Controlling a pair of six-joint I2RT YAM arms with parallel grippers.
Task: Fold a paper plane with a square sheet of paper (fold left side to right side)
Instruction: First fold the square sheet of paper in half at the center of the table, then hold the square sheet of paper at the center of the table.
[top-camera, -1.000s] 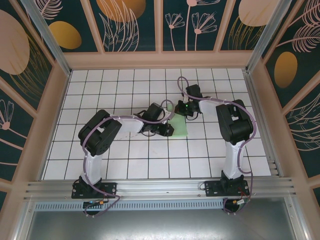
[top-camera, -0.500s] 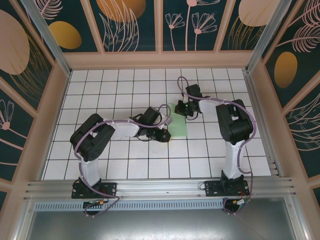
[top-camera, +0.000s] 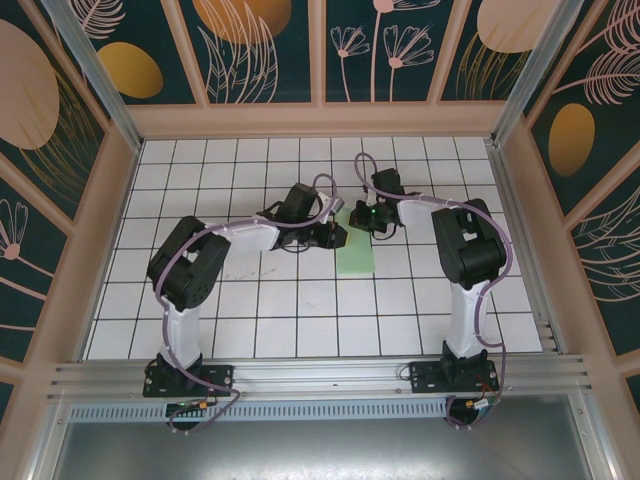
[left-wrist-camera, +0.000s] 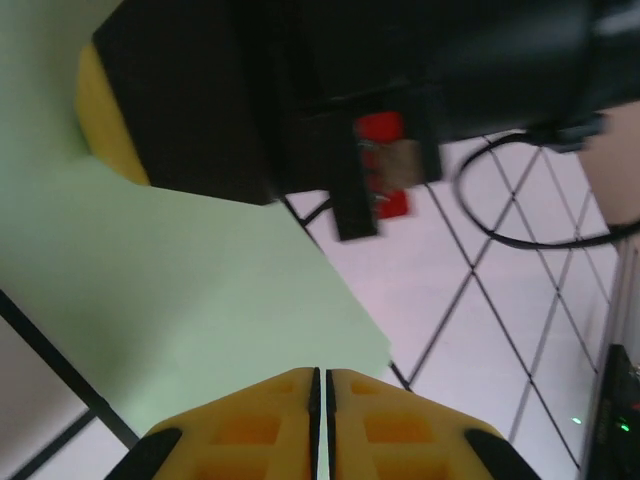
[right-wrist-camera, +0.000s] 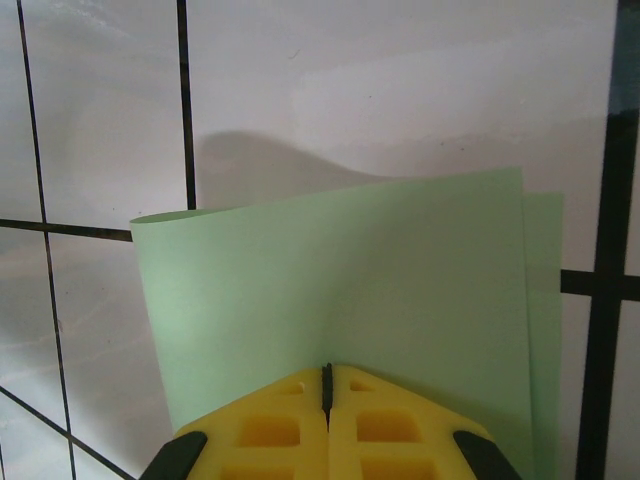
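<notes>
Left claw reached farther, slightly open; right claw pinches square sheet of paper, doubled in wrist view.

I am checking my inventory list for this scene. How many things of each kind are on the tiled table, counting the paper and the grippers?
green paper sheet: 1
grippers: 2 (left gripper, right gripper)
Total: 3
</notes>
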